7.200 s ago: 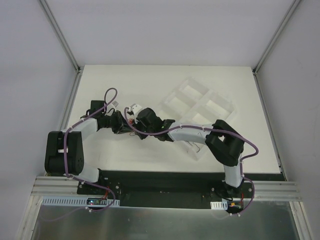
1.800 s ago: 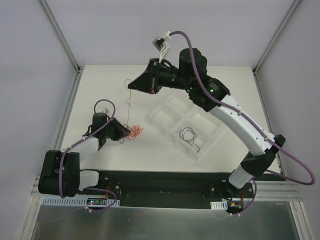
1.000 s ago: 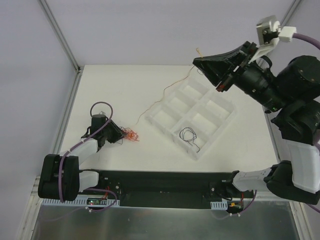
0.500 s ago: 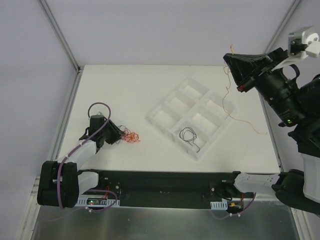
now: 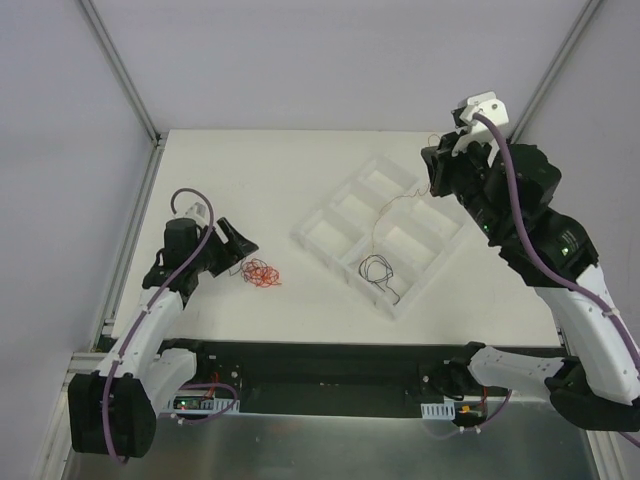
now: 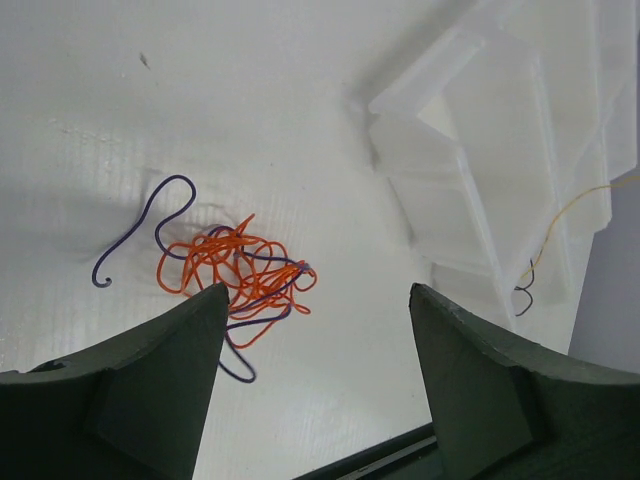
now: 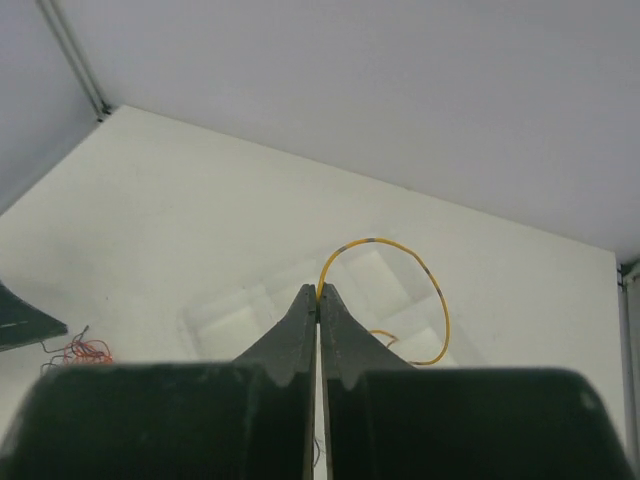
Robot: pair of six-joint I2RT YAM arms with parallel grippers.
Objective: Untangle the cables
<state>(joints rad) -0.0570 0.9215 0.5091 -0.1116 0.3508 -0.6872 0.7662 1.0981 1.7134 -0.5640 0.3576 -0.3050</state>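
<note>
- The left claw (image 6: 318,295) stands open and empty, hovering low over a tangle of orange and purple wires (image 6: 240,275) that lies on the white worktop (image 5: 250,180).
- The right claw (image 7: 318,292) is raised, with its jaws pinched tight on a thin yellow wire (image 7: 425,275). The wire dangles in a loose curve over the divided clear tray (image 5: 418,240).
- A dark wire (image 5: 378,270) lies curled in the tray's nearest compartment.
- Risk: the yellow wire's free end hangs close to the dark wire, and whether they touch cannot be told. If it is released here, it may drop in with the dark wire and knot up again.
- Risk: the wire is springy and held only at its tip. A quick swing could flick it over a divider or off the tray altogether.
- Risk: such a fine strand may slip out of the pinch before it is over the intended compartment.
- Risk: the left claw is wide compared with the tangle. Closing on it would likely gather several strands at once and tighten the knot.
- Risk: one purple end trails out to the side, and a careless pass could drag the whole bunch across the worktop.
</note>
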